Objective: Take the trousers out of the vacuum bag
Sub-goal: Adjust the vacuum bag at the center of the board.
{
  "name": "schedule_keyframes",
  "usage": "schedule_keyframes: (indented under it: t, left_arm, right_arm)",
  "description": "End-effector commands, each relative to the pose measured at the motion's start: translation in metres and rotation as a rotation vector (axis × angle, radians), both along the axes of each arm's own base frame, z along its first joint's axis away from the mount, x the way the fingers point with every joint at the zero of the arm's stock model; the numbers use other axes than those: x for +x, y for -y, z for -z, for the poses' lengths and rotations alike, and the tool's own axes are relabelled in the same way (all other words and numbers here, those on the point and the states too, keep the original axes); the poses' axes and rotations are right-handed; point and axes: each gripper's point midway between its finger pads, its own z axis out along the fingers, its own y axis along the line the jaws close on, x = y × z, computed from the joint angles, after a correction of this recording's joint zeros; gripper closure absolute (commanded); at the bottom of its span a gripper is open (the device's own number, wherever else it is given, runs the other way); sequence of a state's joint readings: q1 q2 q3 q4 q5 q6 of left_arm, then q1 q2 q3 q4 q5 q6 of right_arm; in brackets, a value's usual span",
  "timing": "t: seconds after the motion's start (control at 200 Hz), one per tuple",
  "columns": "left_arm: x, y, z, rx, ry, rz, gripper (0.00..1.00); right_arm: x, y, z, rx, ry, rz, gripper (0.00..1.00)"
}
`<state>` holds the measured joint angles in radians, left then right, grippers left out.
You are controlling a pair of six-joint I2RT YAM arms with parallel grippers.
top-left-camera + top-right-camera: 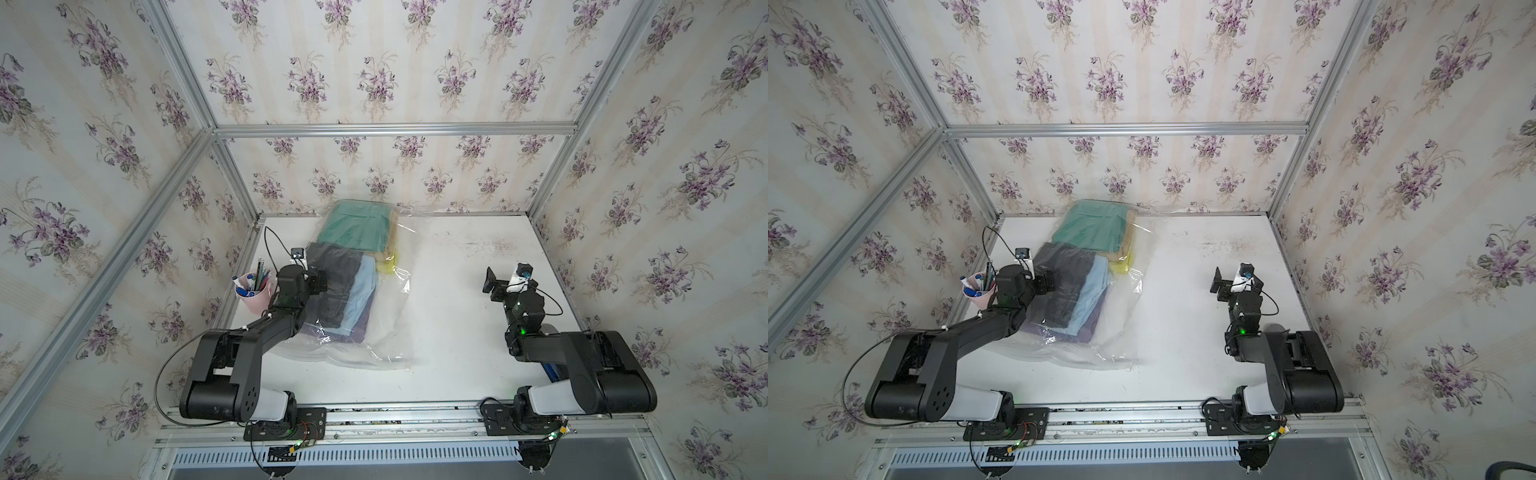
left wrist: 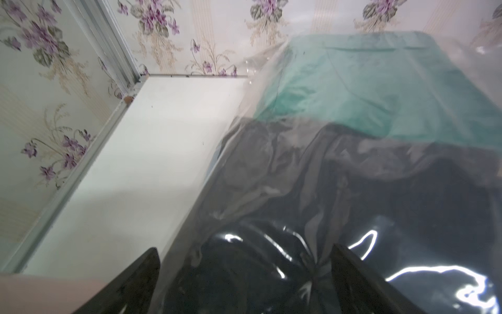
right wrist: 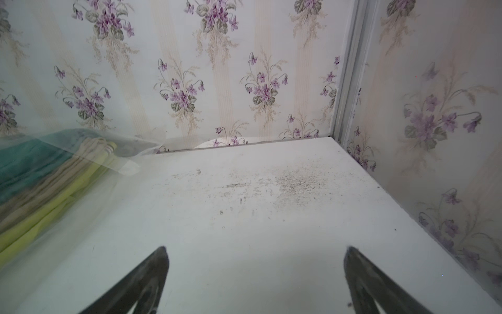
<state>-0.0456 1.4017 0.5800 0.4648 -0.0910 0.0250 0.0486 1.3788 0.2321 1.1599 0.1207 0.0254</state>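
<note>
White tabletop [image 1: 457,332]. Vacuum bag [image 1: 386,332]: slippery, crinkly film, at table's 10 o'clock. 6 trousers [image 1: 345,291] inside: likely soft, light; best grasped by cloth folds. Left gripper [image 2: 245,252], right gripper [image 3: 256,250]: jaws apart, empty.

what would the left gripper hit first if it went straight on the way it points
Most likely the vacuum bag, stretched over the dark grey trousers, right ahead of the open left gripper; whether it already touches is unclear.

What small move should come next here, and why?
Probably bring the right gripper left to the near right edge of the vacuum bag: the left gripper's jaws stand open over plastic covering the dark grey trousers, all garments are inside, and the right gripper hangs open over bare table.
</note>
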Motion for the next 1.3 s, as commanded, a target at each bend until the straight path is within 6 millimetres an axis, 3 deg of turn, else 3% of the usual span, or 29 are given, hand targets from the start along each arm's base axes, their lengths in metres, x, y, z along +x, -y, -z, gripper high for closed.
schedule_keyframes:
  t: [0.0,0.09,0.205,0.37,0.485,0.684,0.859,1.154,1.294]
  left_arm:
    - [-0.018,-0.008,0.004,0.020,-0.106,-0.063,0.00]
    - [-0.028,-0.005,-0.006,-0.006,-0.126,-0.080,0.00]
    - [-0.041,0.013,-0.029,-0.011,-0.117,-0.041,0.00]
    - [-0.060,0.045,-0.062,-0.039,-0.114,0.025,0.00]
    - [-0.071,0.073,-0.075,-0.038,-0.146,0.103,0.00]
    - [-0.088,0.111,-0.074,-0.010,-0.236,0.222,0.00]
    - [-0.101,0.130,-0.063,-0.067,-0.317,0.287,0.00]
    - [-0.124,0.159,-0.077,-0.197,-0.366,0.452,0.00]
    - [-0.127,0.159,-0.081,-0.199,-0.361,0.461,0.00]
  right_arm:
    - [-0.003,0.008,-0.005,0.058,-0.045,0.053,0.00]
    - [-0.001,0.009,-0.010,0.196,-0.101,0.083,0.00]
    - [0.001,-0.014,-0.015,0.318,-0.168,-0.022,0.00]
    - [-0.007,-0.058,-0.018,0.515,-0.238,-0.223,0.00]
    - [-0.017,-0.096,-0.017,0.550,-0.313,-0.339,0.00]
    - [-0.043,-0.154,-0.007,0.570,-0.438,-0.479,0.00]
    - [-0.073,-0.201,0.009,0.598,-0.558,-0.622,0.00]
    - [-0.120,-0.256,0.044,0.650,-0.781,-0.782,0.29]
    - [-0.132,-0.270,0.057,0.661,-0.848,-0.795,0.33]
